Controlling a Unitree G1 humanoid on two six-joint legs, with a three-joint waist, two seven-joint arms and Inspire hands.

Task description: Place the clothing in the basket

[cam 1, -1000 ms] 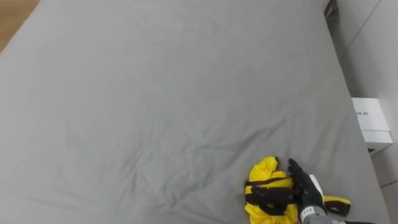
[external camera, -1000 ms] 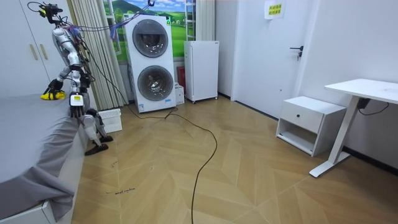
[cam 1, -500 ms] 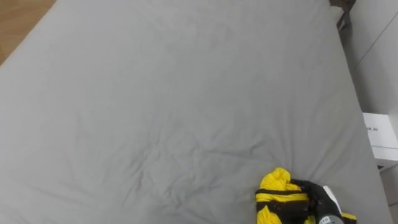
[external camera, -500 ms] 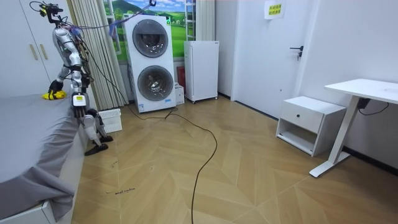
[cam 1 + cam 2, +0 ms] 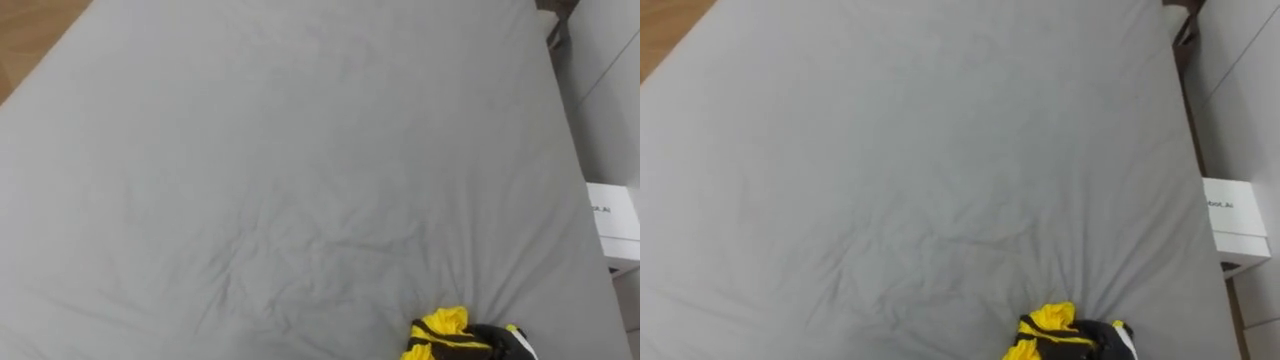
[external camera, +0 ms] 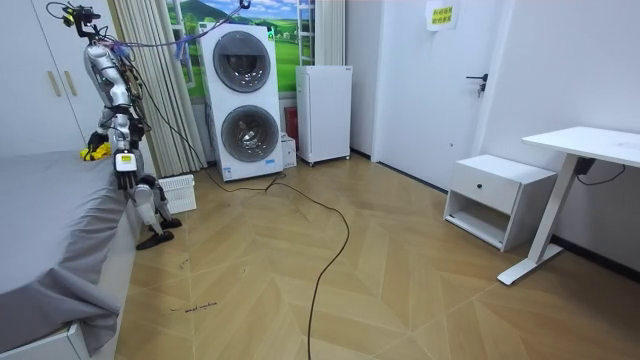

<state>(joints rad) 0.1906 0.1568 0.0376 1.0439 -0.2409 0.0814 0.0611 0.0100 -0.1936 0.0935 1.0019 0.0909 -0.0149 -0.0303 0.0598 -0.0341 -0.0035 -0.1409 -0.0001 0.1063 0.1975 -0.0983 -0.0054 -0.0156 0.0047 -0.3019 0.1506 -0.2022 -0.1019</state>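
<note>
Left eye view. Early in the task, by the look of things. Yellow cloth (image 5: 437, 327) bunched at the bottom edge, over the grey bed (image 5: 280, 160) toward its right side. Clutched by the right hand (image 5: 493, 341), dark fingers curled across the folds. Resting on the sheet or just lifted: hard to tell. No other clothes seen on the bed. Off the bed's right side, a white box (image 5: 618, 212), closed as far as can be judged, contents unknown.

Right eye view. Same scene, slightly shifted: cloth and right hand low in the picture, creases in the sheet running toward them, white box at the right.

Room view. Standing at the bed's side by the curtain (image 6: 150, 80), facing the room view's left. Cloth a small yellow spot in the right hand, about level with the bed's top. Left hand (image 6: 124, 176) hanging low beside the bed's edge, idle; open or closed, cannot tell. White basket (image 6: 178, 192) on the floor just behind the feet, between bed and washer stack (image 6: 243, 100). Inside of the basket hidden from this angle, so contents unknown.

Done so far, as a judgement: cloth grasped, nothing more. Left to do: lift clear of the bed, turn toward the basket, lower and release inside.
</note>
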